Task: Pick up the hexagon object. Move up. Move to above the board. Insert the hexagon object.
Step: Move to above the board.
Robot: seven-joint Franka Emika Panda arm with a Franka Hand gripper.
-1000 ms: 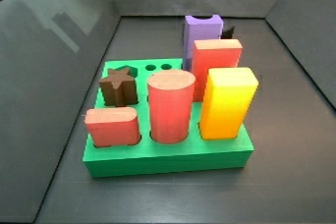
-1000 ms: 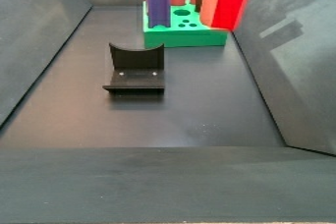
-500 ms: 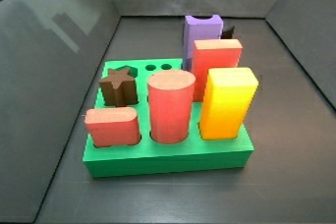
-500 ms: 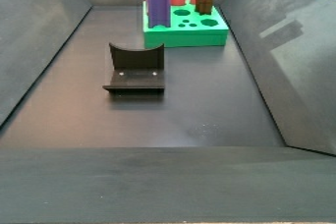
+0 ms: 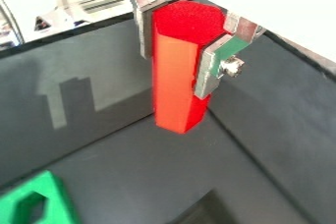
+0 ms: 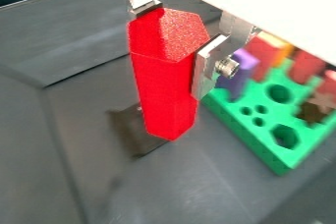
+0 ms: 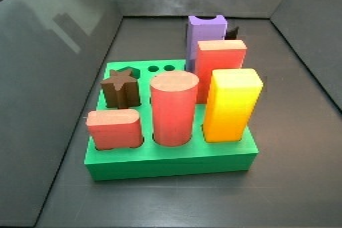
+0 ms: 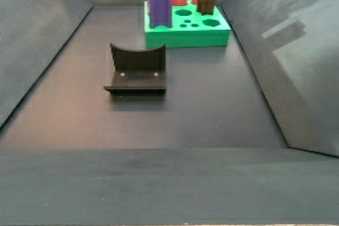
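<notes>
The floor [image 8: 172,121] is big, dark and flat, with dark walls around it. On it, in a side view, stands the fixture [image 8: 135,69], well apart from the board.

The board [image 7: 160,162] is a thick green block with shaped holes. Pegs stand in it: a yellow block [image 7: 233,103], a fat salmon-red round peg [image 7: 174,108], a salmon-red square block [image 7: 217,55], a purple peg [image 7: 206,28], a brown star peg [image 7: 120,87] and a low salmon-red peg [image 7: 114,129]. Two small round holes [image 7: 163,68] lie open near the star. In a wrist view the board [image 6: 269,120] shows low down beside the red peg, with more round holes open.

The gripper [image 5: 184,31] shows only in the wrist views – neither side view shows it. Its two silver fingers [image 5: 223,56] press on two sides of the hexagon object [image 5: 179,66], so it is clamped on the peg, gripping it near the top. Most of the peg hangs down below the fingers.

The hexagon object [image 6: 167,71] is bright red, tall and straight, with flat sides and a six-sided top. It hangs upright in the air – its lower end touches nothing. In a wrist view the dark fixture stands on the floor beside the board, and the peg is not over the board's holes.
</notes>
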